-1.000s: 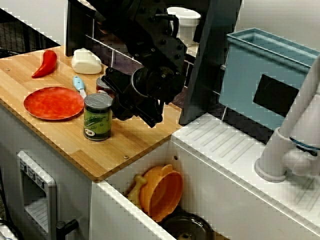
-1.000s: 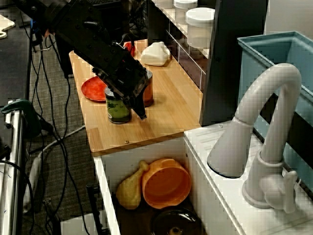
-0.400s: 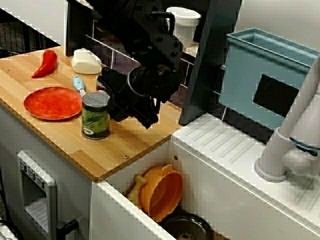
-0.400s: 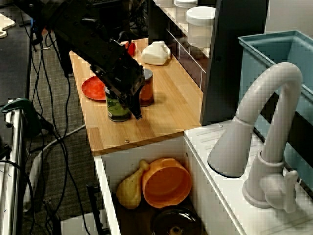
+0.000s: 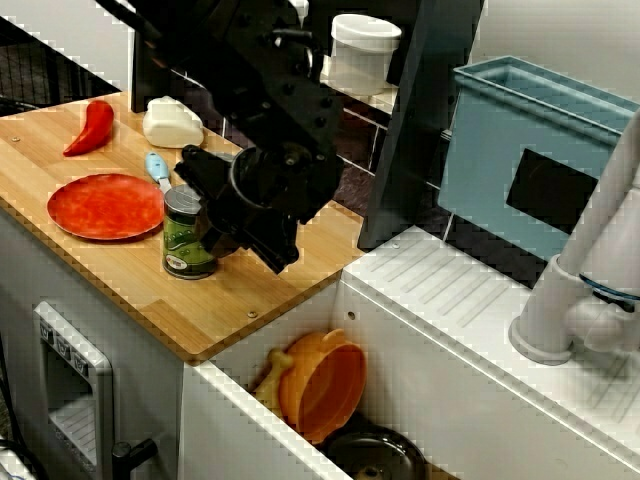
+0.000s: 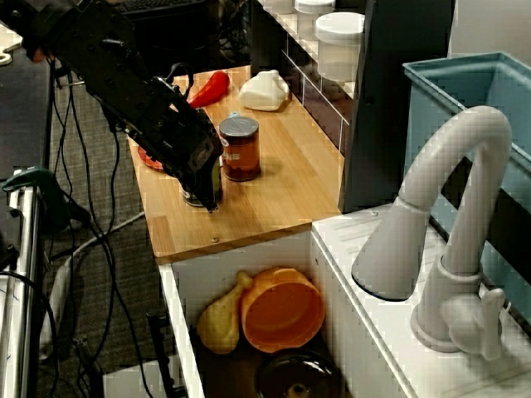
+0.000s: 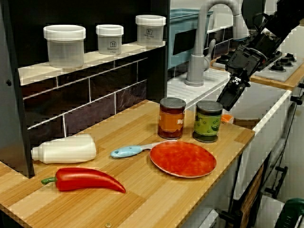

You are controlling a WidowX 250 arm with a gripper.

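Note:
My black gripper (image 5: 272, 258) hangs low over the wooden counter's (image 5: 120, 270) front right part, its fingers together in one wedge with nothing between them. A green-labelled can (image 5: 186, 236) stands just to its left. In the view from the sink end the gripper (image 6: 207, 199) covers most of that can (image 6: 192, 196). From the counter's far end the gripper (image 7: 225, 104) sits beside the green can's (image 7: 207, 121) top, and I cannot tell if they touch. An orange-labelled can (image 7: 171, 118) stands right behind it (image 6: 239, 148).
A red plate (image 5: 106, 205), a blue-handled utensil (image 5: 157, 169), a white bottle (image 5: 172, 122) and a red pepper (image 5: 92, 127) lie on the counter. The sink below holds an orange bowl (image 5: 325, 385). A faucet (image 6: 440, 215) and blue bin (image 5: 530, 150) stand to the right.
The arm has swung left and toward the counter's front edge, uncovering the orange-labelled can. The green can has shifted slightly left, toward the plate.

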